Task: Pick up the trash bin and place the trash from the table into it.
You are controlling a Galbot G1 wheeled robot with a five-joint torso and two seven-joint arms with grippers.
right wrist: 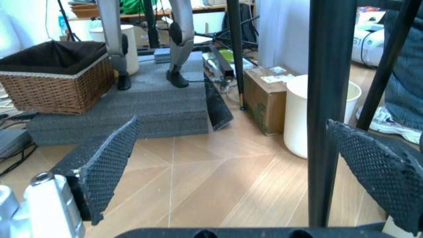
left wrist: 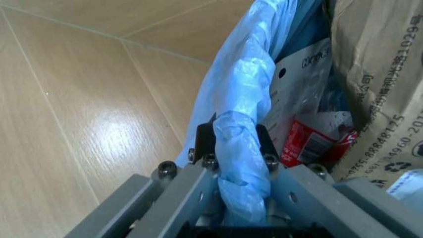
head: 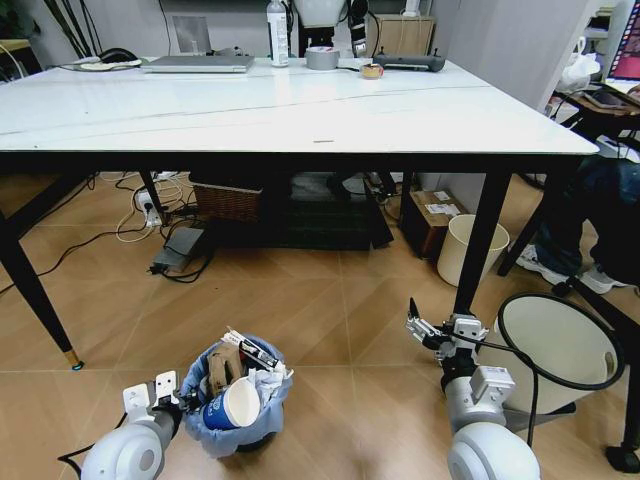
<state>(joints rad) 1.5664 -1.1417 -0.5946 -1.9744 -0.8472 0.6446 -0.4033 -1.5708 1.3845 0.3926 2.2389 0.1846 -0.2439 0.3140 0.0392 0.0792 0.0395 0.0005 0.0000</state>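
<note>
The trash bin (head: 235, 420), dark with a crinkled light-blue bag (left wrist: 246, 94) over its rim, stands on the wooden floor in front of the table (head: 300, 110). Trash fills it: a blue paper cup (head: 228, 408), torn brown cardboard (head: 222, 368), a red wrapper (left wrist: 310, 144) and crumpled white paper (head: 268, 383). My left gripper (head: 185, 403) is shut on the bin's bagged rim on its left side; in the left wrist view the left gripper (left wrist: 235, 141) pinches the blue plastic. My right gripper (head: 440, 333) hangs open low over the floor, its pads (right wrist: 106, 163) empty, close to a black table leg (right wrist: 330, 109).
On the far half of the table lie a laptop (head: 198, 63), a spray bottle (head: 277, 33) and a tape roll (head: 322, 58). A cream bucket-like bin (head: 470, 250) and a large black-rimmed white bin (head: 555, 340) stand at the right. Wicker basket (head: 228, 200), cardboard box (head: 430, 215) and cables lie under the table.
</note>
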